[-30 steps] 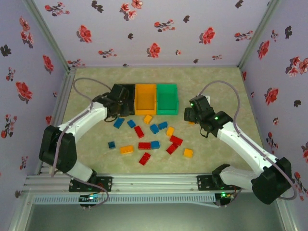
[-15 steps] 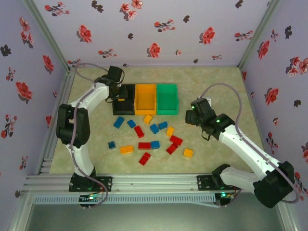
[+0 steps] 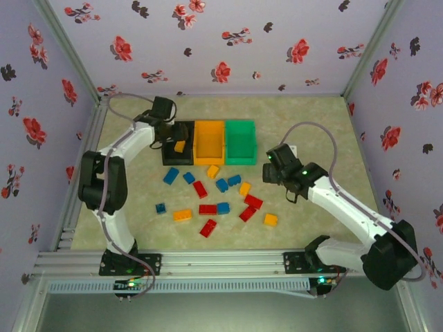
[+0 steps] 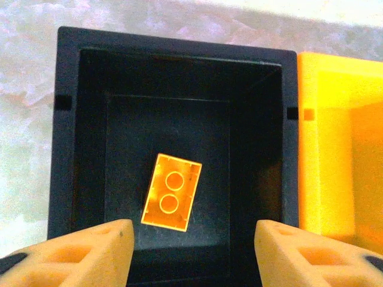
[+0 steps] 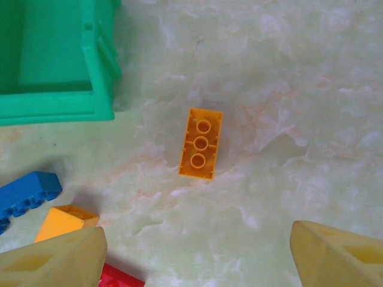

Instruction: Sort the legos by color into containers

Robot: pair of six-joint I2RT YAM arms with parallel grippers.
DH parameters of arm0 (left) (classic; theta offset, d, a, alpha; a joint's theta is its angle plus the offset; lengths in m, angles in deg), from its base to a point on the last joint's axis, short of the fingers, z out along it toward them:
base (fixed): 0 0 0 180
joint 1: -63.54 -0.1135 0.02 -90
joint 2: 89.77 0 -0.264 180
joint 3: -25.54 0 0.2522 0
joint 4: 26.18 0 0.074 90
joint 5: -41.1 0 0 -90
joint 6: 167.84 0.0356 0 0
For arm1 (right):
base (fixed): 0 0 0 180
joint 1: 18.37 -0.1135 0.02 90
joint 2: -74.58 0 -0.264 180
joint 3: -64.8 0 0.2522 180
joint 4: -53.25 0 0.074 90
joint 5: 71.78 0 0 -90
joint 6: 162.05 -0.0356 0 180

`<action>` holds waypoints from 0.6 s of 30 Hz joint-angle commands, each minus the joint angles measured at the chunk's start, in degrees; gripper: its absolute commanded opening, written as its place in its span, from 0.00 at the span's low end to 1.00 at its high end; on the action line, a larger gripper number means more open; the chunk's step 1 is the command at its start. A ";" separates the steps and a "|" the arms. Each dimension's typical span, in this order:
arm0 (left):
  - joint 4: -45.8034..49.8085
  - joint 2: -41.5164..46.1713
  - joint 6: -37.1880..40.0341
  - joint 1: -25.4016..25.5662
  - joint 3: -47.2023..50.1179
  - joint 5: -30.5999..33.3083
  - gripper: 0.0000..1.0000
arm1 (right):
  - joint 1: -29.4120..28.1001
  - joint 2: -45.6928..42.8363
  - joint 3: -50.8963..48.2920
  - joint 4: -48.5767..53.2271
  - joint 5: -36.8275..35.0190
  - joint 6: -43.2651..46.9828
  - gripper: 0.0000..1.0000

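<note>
Left gripper (image 4: 188,239): parted, empty, above black plastic bin (image 4: 173,51).
Right gripper (image 5: 197,251): wide, empty, over orange rectangular plastic brick (image 5: 200,143).
Risk: off-centre closing could have skidded it.

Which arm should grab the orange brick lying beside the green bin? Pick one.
Right. The right gripper hovers open over that orange brick by the green bin; the left gripper is away over the black bin.

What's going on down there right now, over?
Left gripper open over black bin, orange brick inside. Right gripper open above second orange brick on table. Nothing blocking it.
</note>
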 commanded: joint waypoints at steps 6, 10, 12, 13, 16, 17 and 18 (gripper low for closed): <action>-6.13 14.16 -4.44 -0.22 8.34 -0.41 0.61 | -3.12 3.51 0.56 -3.74 3.31 1.09 0.81; -3.88 19.56 -5.00 0.55 11.00 -0.27 0.63 | -5.06 6.88 1.96 -2.71 2.10 0.10 0.82; -1.06 21.45 -4.62 1.12 11.38 0.33 0.63 | -5.55 8.30 2.42 -2.08 0.73 -1.14 0.83; 0.89 22.52 -4.40 1.57 11.33 1.24 0.63 | -5.56 8.91 2.39 -2.16 0.68 -1.84 0.84; 4.48 26.70 -4.18 3.40 12.95 3.30 0.65 | -5.64 9.51 1.87 -4.11 1.52 -2.66 0.84; 5.03 28.23 -4.20 4.01 13.76 3.88 0.65 | -5.62 9.64 1.69 -5.09 2.38 -2.75 0.83; 5.43 29.83 -4.32 4.66 14.67 4.33 0.66 | -5.81 9.83 1.56 -6.21 3.33 -2.94 0.83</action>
